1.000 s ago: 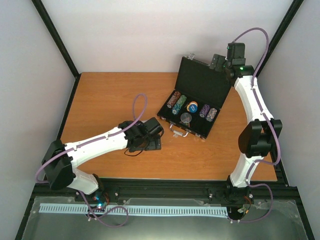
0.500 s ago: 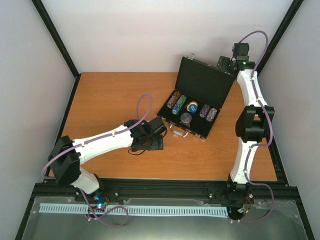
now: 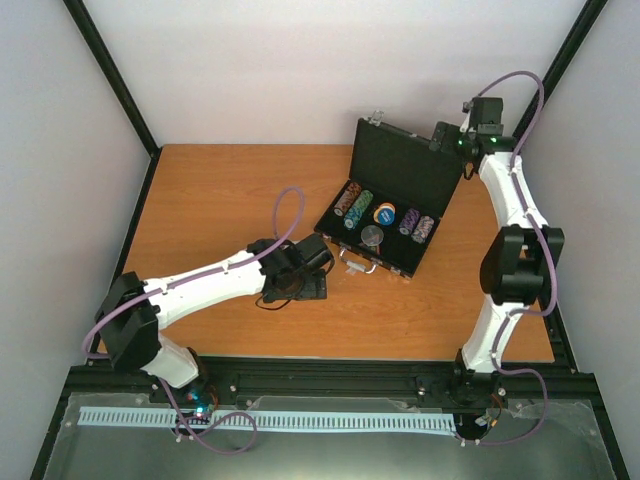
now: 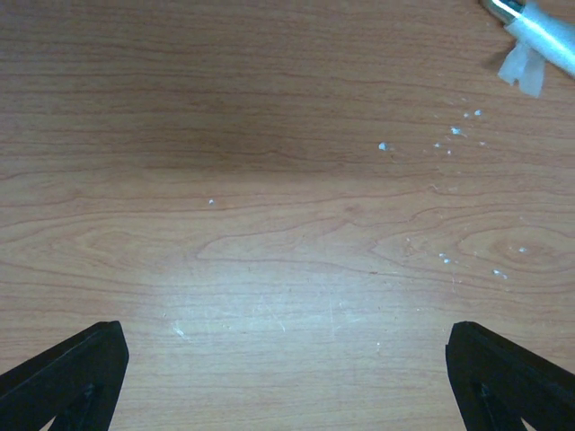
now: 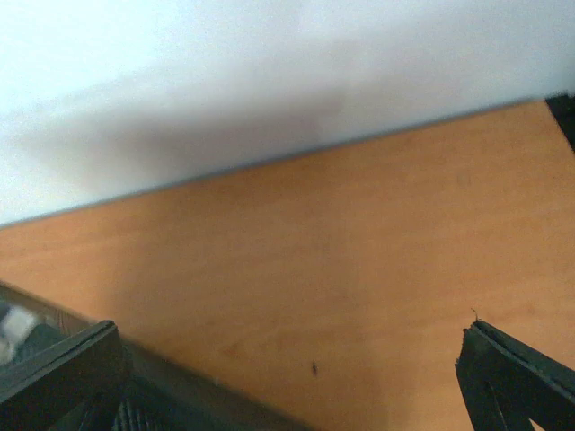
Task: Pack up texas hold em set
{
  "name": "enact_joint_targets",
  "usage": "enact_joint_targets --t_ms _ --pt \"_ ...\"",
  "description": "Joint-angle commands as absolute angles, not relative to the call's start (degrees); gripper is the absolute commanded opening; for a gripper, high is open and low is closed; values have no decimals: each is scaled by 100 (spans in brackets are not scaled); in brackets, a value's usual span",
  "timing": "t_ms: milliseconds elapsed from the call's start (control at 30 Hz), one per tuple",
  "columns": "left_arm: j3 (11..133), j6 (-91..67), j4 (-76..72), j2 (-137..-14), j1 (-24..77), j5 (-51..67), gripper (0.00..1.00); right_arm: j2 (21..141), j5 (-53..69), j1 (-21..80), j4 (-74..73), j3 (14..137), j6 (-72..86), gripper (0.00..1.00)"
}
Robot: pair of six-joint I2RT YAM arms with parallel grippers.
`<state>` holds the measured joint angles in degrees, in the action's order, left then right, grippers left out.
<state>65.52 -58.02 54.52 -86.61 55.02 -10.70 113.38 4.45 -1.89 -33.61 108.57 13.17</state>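
The texas hold em set's black case (image 3: 405, 170) lies open at the table's back right, lid standing up. Its base holds short stacks of poker chips (image 3: 353, 204), a blue round disc (image 3: 384, 213) and a grey disc (image 3: 372, 236). The silver handle (image 3: 355, 268) faces the front, and in the left wrist view it shows at the corner (image 4: 537, 36). My left gripper (image 3: 300, 285) rests low over bare wood just left of the handle, open and empty (image 4: 287, 382). My right gripper (image 3: 445, 135) hovers behind the lid's upper right corner, open and empty (image 5: 287, 386), with the case's edge (image 5: 180, 400) below it.
White walls and black frame posts (image 3: 110, 75) close in the table at the back and sides. The wooden tabletop (image 3: 220, 200) stretches left of the case. A purple cable loop (image 3: 285, 215) rises from the left arm.
The right arm straightened, then bent again, and its gripper shifted slightly along the lid's top corner. The left gripper slid a little right toward the case, then stayed put. Both stayed open.
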Motion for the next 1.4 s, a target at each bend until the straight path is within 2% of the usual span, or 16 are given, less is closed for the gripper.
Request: enact_joint_targets --t_ms 0,300,700,1067,1233,1333,1367 --pt "6626 -5760 5415 -8317 5509 -1145 100 10572 640 -99 -3606 9884 1400 100" --pt "6212 -5851 5570 -7504 5506 -1262 100 8873 577 578 -3464 7938 1702 100" --pt "5677 -5918 5659 -6576 5505 -1213 100 7166 601 1580 -4307 7133 2089 100" --pt "5413 -6031 4657 -6714 5488 -721 100 7518 856 1908 -4432 7091 1892 100" --pt "5109 -6282 3661 -6908 4868 95 100 8210 992 1924 -4272 7434 1678 84" --pt "4991 -6329 3054 -7136 4400 517 100 8728 1032 1924 -4195 7678 1518 64" --pt "5007 -6305 2971 -7274 4252 617 100 8876 1043 1925 -4118 7729 1469 49"
